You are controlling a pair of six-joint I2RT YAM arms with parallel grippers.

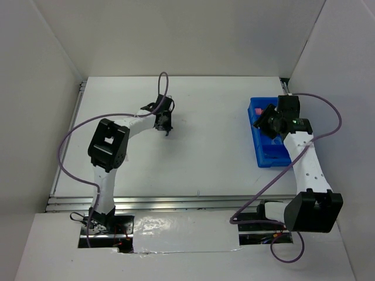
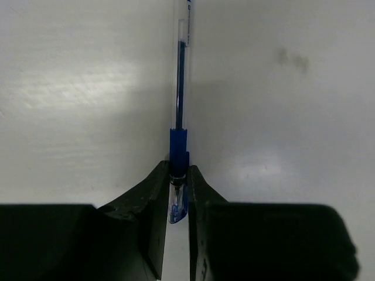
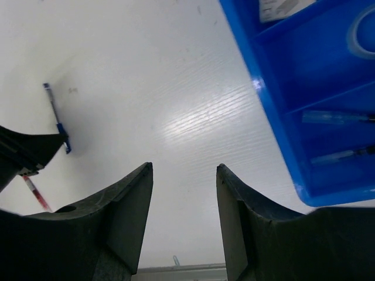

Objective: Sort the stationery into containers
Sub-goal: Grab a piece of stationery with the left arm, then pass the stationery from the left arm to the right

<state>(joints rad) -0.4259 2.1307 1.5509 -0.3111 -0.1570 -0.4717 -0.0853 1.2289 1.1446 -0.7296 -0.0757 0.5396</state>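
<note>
the left claw (image 2: 179, 188) is shut tight on a blue pen (image 2: 180, 88). the pen is held near its one end, just past the dark blue grip part, and the rest of it sticks out straight ahead of the claw. the pen is low over the white table (image 1: 205, 117); it cannot be told if it is touching the table or lifted a little. from above, the left claw is seen near the middle of the table, on the left half, well apart from the blue bin (image 1: 265, 157).

the right claw (image 3: 183, 175) is part open and nothing is held in it. it is hung over the table just beside the left wall of the blue bin. the bin is placed at the far right side of the table. it is split into parts by low walls. a clear tape ring (image 3: 358, 35) is seen in one part. a thin pen (image 3: 334, 117) is laid in the next part, and a second thin pen (image 3: 343, 155) is laid in the part after that.

a red pen (image 3: 36, 194) is seen past the left claw in the right wrist view. only a bit of it is shown.
</note>
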